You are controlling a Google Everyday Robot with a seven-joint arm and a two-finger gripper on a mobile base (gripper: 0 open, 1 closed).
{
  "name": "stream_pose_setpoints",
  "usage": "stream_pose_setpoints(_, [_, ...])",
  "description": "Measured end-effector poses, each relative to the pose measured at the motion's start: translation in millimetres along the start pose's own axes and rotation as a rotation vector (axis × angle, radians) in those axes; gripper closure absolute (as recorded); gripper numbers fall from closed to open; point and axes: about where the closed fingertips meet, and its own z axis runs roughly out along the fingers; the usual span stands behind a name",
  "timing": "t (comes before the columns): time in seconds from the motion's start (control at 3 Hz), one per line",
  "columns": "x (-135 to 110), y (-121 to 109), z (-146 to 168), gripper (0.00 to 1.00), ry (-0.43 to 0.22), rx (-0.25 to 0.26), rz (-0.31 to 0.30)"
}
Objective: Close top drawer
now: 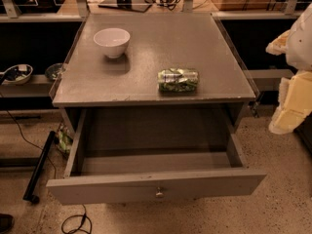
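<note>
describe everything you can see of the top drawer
The top drawer is grey, with a matt, painted look. It stands pulled far out toward the camera, level, under the cabinet top. Its wide flat front carries one small round metal knob at the centre. The deep box shows no contents. Nothing touches it: the end effector hangs at the right edge, apart.
</note>
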Motion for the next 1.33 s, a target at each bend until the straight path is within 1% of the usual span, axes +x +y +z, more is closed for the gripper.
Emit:
stream_pose_setpoints(0.33, [0.0,0.0,0.0,0.0,0.0,0.0,0.0])
stream_pose_setpoints(0.67, [0.0,0.0,0.0,0.15,0.0,0.0,0.0])
stream_pose_setpoints(1.33, [0.0,0.0,0.0,0.62,0.0,0.0,0.0])
